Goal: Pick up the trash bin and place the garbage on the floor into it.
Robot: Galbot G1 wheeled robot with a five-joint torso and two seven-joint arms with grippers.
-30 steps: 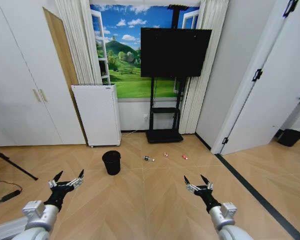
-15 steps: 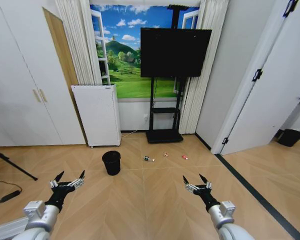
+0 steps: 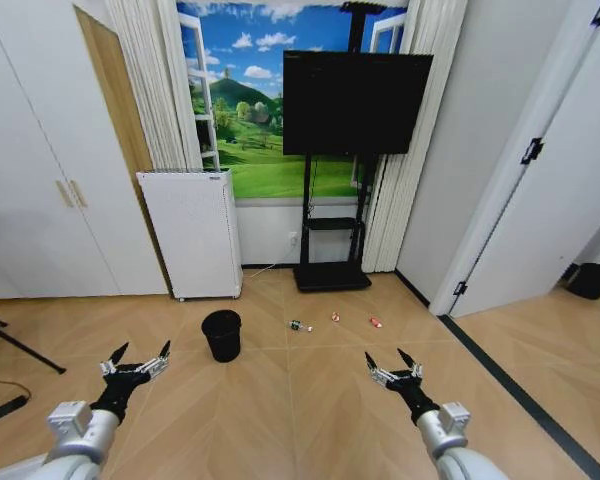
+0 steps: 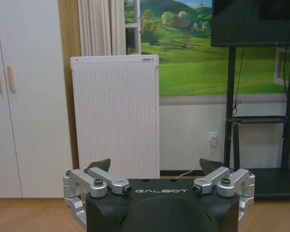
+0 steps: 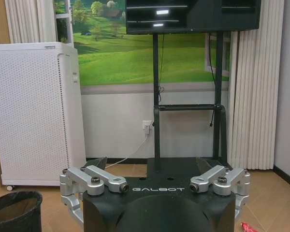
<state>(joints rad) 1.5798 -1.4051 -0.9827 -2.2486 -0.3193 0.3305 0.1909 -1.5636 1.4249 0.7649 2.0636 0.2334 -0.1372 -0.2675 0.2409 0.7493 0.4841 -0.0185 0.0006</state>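
Nearest, the left gripper and right gripper hover well above the floor, tan chevron wood, both with fingers spread and holding nothing. Beyond them the trash bin stands upright, mouth up. Right of it the garbage lies in a row: a bottle on its side, long axis roughly left-right, then two red wrappers. Behind stand a white perforated unit and a television stand.

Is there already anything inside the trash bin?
It cannot be settled. From the head view the trash bin stands upright on the floor, its inside dark. The right wrist view shows a brownish inside wall below the rim, but the bottom is hidden. Three garbage pieces lie on the floor beside it.
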